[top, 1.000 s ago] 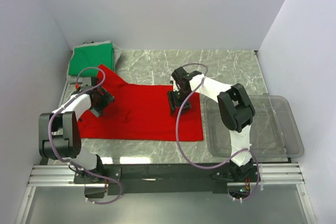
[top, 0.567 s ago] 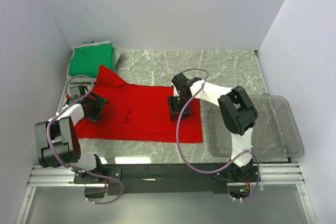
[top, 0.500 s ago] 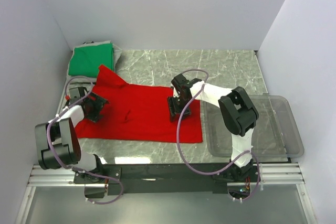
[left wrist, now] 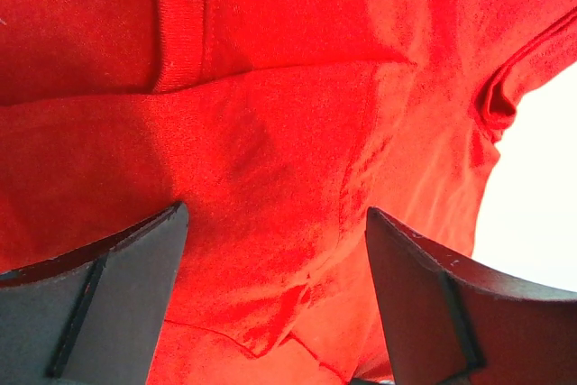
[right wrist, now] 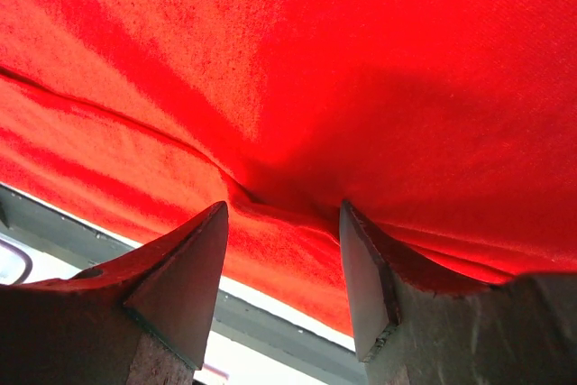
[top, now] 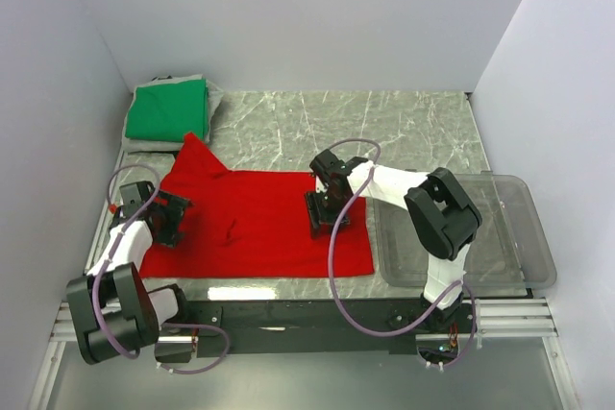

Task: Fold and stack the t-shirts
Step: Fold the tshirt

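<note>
The red t-shirt [top: 259, 223] lies spread flat on the marble table, one sleeve pointing to the back left. The green t-shirt [top: 169, 108] lies folded in the back left corner. My left gripper [top: 165, 219] rests on the red shirt's left edge. Its fingers [left wrist: 117, 304] stand wide apart over flat red cloth [left wrist: 270, 132], near the collar seam. My right gripper [top: 323, 209] presses on the shirt's right part. Its fingers [right wrist: 185, 286] are partly apart, with a wrinkle of red cloth [right wrist: 288, 87] running between the tips.
A clear plastic bin [top: 466, 232] stands at the right, close to the shirt's right edge. The green shirt sits on a grey cloth by the left wall. The metal rail [top: 288, 314] runs along the near table edge.
Both grippers have moved toward the near edge, and the red shirt has slid that way with them. The left arm has drawn back to the left.
</note>
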Controlling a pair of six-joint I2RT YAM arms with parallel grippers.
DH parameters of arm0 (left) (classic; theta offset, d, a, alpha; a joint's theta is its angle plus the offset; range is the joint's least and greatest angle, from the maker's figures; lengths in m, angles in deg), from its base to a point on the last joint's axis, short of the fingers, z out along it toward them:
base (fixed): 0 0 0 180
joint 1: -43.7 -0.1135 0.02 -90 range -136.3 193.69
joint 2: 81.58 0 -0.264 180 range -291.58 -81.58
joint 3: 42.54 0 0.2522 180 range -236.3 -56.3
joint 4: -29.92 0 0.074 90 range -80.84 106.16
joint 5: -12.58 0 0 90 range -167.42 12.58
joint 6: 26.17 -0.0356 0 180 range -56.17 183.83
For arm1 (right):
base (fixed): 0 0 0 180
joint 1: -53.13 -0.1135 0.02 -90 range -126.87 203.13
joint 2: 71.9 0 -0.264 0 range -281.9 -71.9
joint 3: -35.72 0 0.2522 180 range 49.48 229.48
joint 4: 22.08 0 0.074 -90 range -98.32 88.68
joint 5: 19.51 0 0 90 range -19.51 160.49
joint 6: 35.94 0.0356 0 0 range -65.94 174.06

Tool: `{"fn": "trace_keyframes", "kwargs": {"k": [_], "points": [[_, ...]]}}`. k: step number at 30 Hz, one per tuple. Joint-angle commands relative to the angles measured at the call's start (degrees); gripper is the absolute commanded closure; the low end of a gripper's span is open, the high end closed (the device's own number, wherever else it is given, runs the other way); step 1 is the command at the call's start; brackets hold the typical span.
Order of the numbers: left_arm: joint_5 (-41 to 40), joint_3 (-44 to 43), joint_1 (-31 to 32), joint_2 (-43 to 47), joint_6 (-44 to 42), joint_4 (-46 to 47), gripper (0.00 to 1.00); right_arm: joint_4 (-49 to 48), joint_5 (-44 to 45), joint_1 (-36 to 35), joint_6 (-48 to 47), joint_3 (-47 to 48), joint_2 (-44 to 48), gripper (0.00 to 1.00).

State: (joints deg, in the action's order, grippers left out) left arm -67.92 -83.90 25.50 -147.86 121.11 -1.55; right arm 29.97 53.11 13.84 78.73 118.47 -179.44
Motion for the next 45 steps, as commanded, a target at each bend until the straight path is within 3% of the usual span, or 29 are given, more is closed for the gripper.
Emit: {"fn": "trace_keyframes", "kwargs": {"k": [1,12,19,25,28,34,39,45], "points": [[-5.27,1.84,-0.26,1.24,1.87,-12.08,0.12,3.38,4.03,-1.67,0.30,-4.74,-1.70,0.40],[-7.74,0.61,-0.17,4.31,6.36,-18.05,0.07,4.34,4.12,-3.51,0.47,-7.64,0.41,0.40],[-8.88,-5.70,-0.17,4.67,4.95,-20.69,0.07,8.55,5.78,-3.51,-1.20,-3.53,2.25,0.39],[-11.78,-12.21,2.63,2.65,2.93,-18.06,0.09,11.90,9.29,-3.43,-2.25,3.33,3.40,0.39],[-10.03,-11.26,4.74,1.95,2.40,-13.94,0.10,12.08,10.18,-3.25,-2.95,5.19,2.26,0.39],[0.78,-4.67,6.77,-3.23,2.49,-1.82,0.14,9.80,9.48,-3.08,-3.66,3.88,-0.38,0.39],[0.62,-4.75,6.60,-10.61,1.35,-3.02,0.12,8.39,7.46,-3.16,-3.66,0.37,-0.82,0.39],[-1.67,-5.98,5.28,-12.56,1.17,-4.60,0.11,7.07,5.17,-3.43,-3.22,-2.89,0.14,0.39]]}}
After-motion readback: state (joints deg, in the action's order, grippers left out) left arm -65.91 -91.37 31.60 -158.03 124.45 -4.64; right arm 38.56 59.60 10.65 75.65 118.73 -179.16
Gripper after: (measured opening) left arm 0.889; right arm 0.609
